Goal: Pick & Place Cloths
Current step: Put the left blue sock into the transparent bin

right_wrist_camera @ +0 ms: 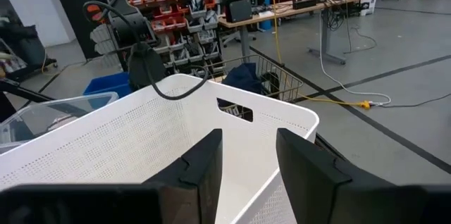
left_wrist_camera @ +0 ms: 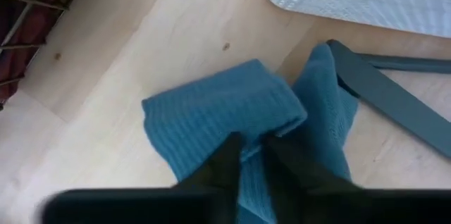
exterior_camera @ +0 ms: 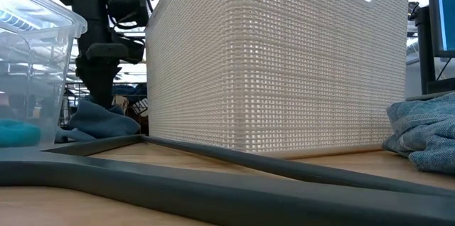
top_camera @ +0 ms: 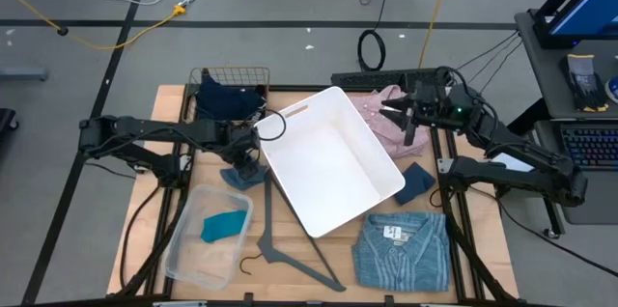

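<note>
White plastic basket (top_camera: 333, 162) is sitting mid-table. Just beside its left wall a blue cloth (left_wrist_camera: 232, 111) is lying bunched — soft, light, best pinched at a raised fold. The left gripper (left_wrist_camera: 252, 155) is clenching on that fold; the right gripper (right_wrist_camera: 246, 155) (jaws parted, empty) is hovering over the pink fleece right of the basket — the pinch depth is hidden.

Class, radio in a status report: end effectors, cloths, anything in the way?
Left end effector pinching blue cloth beside white basket. Right end effector part open, empty, above pink fleece. Grey hanger touches cloth.
</note>
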`<action>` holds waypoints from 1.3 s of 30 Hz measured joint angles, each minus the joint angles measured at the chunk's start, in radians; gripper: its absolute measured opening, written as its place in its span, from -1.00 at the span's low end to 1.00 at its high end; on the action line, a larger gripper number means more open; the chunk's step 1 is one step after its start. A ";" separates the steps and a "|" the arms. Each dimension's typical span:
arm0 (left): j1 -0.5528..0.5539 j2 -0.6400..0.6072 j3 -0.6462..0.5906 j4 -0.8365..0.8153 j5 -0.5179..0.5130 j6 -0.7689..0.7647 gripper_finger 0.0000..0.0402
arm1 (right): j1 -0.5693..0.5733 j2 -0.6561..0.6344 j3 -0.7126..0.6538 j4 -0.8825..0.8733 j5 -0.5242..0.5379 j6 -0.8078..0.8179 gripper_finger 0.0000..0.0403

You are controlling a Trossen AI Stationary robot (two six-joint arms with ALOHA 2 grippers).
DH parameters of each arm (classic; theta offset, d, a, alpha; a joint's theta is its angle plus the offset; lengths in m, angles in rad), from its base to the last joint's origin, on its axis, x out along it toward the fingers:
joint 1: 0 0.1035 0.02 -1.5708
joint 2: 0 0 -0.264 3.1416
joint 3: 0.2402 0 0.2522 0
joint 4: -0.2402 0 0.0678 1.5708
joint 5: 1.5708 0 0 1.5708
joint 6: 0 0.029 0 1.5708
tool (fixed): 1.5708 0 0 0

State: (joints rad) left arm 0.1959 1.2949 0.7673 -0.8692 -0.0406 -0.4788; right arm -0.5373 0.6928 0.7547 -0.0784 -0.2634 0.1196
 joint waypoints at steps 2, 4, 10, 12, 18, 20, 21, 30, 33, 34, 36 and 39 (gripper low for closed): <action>0.000 -0.003 0.000 -0.005 0.014 0.009 -0.92 | 0.000 -0.001 0.000 0.000 0.000 0.000 -0.38; 0.000 -0.020 -0.001 -0.032 0.014 0.009 -0.95 | 0.000 -0.001 0.000 0.000 0.000 0.000 -0.38; -0.002 -0.107 0.011 -0.097 0.044 0.001 -0.99 | 0.000 -0.001 0.000 0.000 0.005 0.000 -0.38; -0.004 -0.139 0.011 -0.104 0.045 -0.013 -0.99 | 0.000 -0.001 0.000 0.001 0.005 0.000 -0.38; -0.009 -0.240 0.011 -0.106 0.026 -0.047 -1.00 | 0.000 -0.001 0.000 0.007 0.005 0.007 -0.38; -0.009 -0.275 0.011 -0.106 0.023 -0.052 -1.00 | 0.000 -0.001 0.000 0.014 0.005 0.011 -0.38; -0.009 -0.293 0.011 -0.106 0.023 -0.060 -1.00 | 0.000 -0.001 0.000 0.020 0.005 0.018 -0.38; -0.010 -0.415 0.107 -0.179 -0.015 -0.128 -1.00 | 0.000 -0.001 0.000 0.061 0.004 0.033 -0.38; -0.010 -0.420 0.197 -0.235 -0.050 -0.129 -1.00 | 0.000 -0.001 0.000 0.061 0.003 0.048 -0.38; -0.010 -0.420 0.229 -0.256 -0.062 -0.128 -1.00 | 0.000 -0.001 0.000 0.061 0.003 0.051 -0.38; -0.010 -0.416 0.290 -0.289 -0.079 -0.126 -1.00 | 0.000 -0.001 0.000 0.061 0.001 0.052 -0.38; -0.021 -0.411 0.376 -0.320 -0.125 -0.126 -1.00 | 0.000 -0.001 0.000 0.061 0.001 0.051 -0.38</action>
State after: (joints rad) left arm 0.1750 0.8844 1.1436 -1.1889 -0.1654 -0.6052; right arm -0.5369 0.6922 0.7551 -0.0177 -0.2628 0.1711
